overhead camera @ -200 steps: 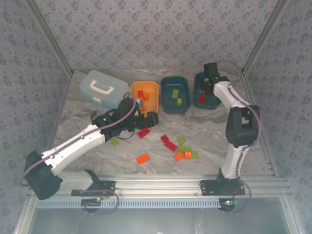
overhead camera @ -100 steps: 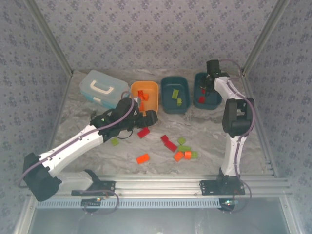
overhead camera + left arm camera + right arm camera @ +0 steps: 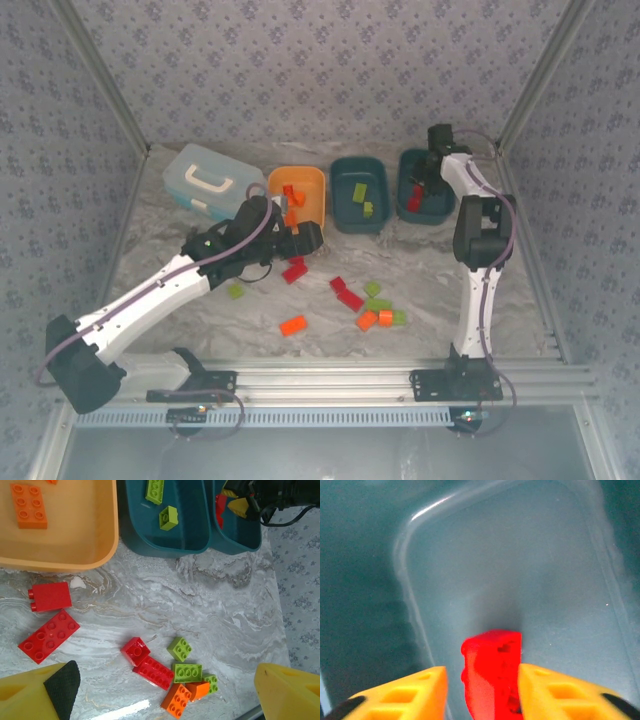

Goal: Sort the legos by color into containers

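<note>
Nearest us, loose legos [image 3: 372, 310] lie scattered on the marbled table [image 3: 200, 320], and our left gripper [image 3: 165, 682] hangs over them, spread wide and empty. Farther back, our right gripper [image 3: 481, 672] stands unclenched inside the rightmost teal bin [image 3: 520, 570]. A red brick [image 3: 492, 655] sits between its jaws, touching one finger only.

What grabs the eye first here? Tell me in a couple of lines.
Bright red, orange and green loose bricks lie scattered on the marbled table, in front of an orange bin. At the back right, the right tool hangs over a teal bin with a red brick between its parted fingers. The left tool hovers wide open above the scatter.
</note>
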Controlling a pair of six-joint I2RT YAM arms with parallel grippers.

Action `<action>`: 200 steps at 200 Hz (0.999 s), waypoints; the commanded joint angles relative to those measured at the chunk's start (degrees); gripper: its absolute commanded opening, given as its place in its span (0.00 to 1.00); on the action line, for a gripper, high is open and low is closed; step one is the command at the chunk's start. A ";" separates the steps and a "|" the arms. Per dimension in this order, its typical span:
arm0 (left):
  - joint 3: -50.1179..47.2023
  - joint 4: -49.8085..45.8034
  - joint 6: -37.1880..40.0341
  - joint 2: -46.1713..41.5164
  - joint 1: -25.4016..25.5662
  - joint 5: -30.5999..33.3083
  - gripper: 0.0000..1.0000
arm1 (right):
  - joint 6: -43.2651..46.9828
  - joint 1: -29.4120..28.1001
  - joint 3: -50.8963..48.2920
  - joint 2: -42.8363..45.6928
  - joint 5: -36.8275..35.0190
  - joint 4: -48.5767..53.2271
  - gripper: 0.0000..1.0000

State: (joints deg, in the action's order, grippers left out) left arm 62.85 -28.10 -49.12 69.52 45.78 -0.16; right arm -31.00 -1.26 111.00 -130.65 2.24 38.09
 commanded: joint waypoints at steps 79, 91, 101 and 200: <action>0.31 -9.52 -0.68 -8.79 -0.04 6.76 0.92 | 6.31 -12.71 -16.67 44.32 -6.50 -7.09 0.59; -0.33 -10.39 -1.84 -9.84 -0.15 7.80 0.92 | 7.52 -17.87 -23.60 52.40 -7.25 -8.81 0.60; -0.78 -13.60 -2.78 -10.73 -0.32 8.92 0.91 | 8.02 -21.99 -29.42 58.64 -7.06 -10.10 0.61; -8.33 -16.01 -6.56 -15.41 -0.65 8.83 0.90 | -6.39 -59.06 -61.13 82.53 -19.57 2.52 0.61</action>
State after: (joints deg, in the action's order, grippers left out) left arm 56.69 -43.75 -53.58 55.46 45.39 8.84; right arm -30.15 -55.33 52.40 -48.84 -9.98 36.07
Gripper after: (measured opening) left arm 0.900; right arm 0.612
